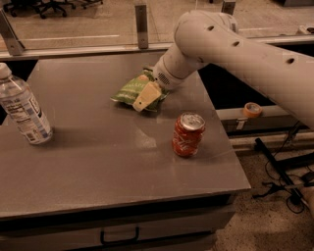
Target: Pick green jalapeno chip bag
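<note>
Grey table top (pixel 98 162) was noted, with a sheen of light reflected at its centre. A drawer with a dark handle (pixel 120 238) was seen beneath the front edge. A metal post (pixel 141 22) and rail were set behind the table, chair bases (pixel 49 6) beyond. Speckled floor (pixel 245 230) at right was strewn with black cables (pixel 293 200). A tape roll (pixel 252 109) was laid on a low ledge. The gripper (pixel 146 96) was held low over the table's far side.
</note>
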Motion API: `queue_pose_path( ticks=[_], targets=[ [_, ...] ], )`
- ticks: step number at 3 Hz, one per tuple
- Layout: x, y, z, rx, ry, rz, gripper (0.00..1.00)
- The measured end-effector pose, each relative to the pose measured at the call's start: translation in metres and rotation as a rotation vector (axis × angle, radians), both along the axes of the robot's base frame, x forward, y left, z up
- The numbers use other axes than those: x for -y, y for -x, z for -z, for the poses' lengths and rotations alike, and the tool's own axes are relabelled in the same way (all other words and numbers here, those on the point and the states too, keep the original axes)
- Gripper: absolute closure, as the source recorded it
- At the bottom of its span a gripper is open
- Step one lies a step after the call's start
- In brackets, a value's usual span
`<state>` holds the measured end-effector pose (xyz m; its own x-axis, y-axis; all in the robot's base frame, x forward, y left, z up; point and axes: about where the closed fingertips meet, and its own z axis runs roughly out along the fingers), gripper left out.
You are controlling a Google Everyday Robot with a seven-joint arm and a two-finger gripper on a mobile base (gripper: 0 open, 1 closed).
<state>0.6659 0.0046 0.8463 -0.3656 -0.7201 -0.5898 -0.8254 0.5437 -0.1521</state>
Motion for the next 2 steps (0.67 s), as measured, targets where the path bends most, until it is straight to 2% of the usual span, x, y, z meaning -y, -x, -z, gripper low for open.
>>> queue_pose_path(
  ticks=[1,2],
  targets=[
    [-0.006,0.0,0.005,0.033,0.043,-0.011,0.41],
    [-0.007,0.007,-0.017,0.114,0.051,-0.048,0.64]
  ],
)
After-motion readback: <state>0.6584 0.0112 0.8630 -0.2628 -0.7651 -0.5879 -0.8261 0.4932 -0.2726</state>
